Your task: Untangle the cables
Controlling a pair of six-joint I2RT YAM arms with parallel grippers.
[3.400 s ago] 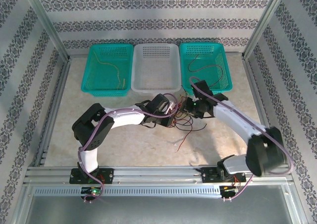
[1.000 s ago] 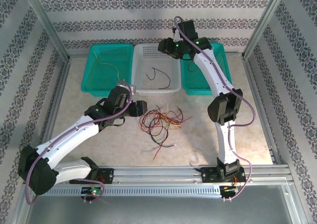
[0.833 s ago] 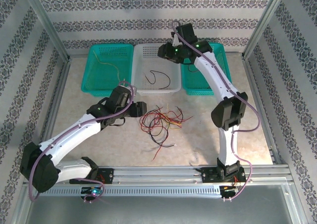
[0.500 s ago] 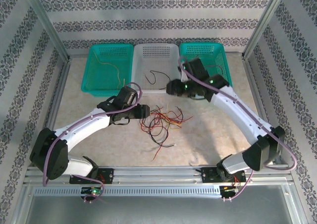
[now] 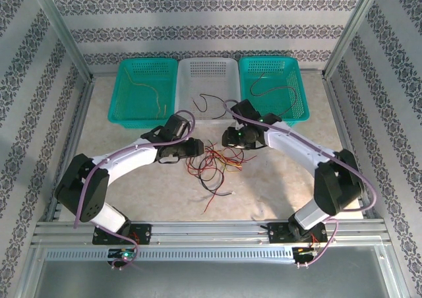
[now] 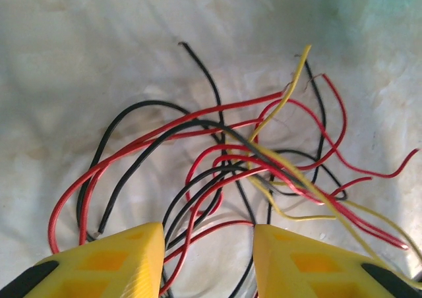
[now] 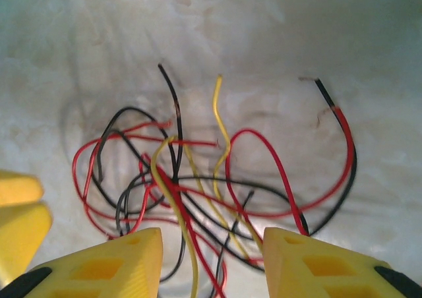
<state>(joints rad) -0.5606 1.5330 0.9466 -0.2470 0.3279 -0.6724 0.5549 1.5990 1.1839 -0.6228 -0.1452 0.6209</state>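
Observation:
The cables (image 5: 215,162) lie as a tangled bunch of thin red, black and yellow wires on the table's middle. My left gripper (image 5: 194,148) sits at the bunch's left edge, my right gripper (image 5: 228,138) at its far right edge. In the left wrist view the cables (image 6: 224,159) spread ahead, and several red and black strands run loosely between the yellow fingers (image 6: 125,258) of the left gripper (image 6: 208,255), which stands open. In the right wrist view the right gripper (image 7: 212,262) is open low over the cables (image 7: 198,179), with yellow, red and black strands passing between its jaws.
Three baskets stand along the back: a teal basket (image 5: 125,107) holding a yellow wire, a white basket (image 5: 208,70) holding a black wire (image 5: 210,101), and a teal basket (image 5: 297,107) holding a red wire. Metal rails frame the table. The left gripper's yellow fingers (image 7: 16,212) show at the right wrist view's left edge.
The right arm swung from above the white basket down to the bunch, leaving a black wire in the basket. The left gripper slid right to the bunch and narrowed its jaws.

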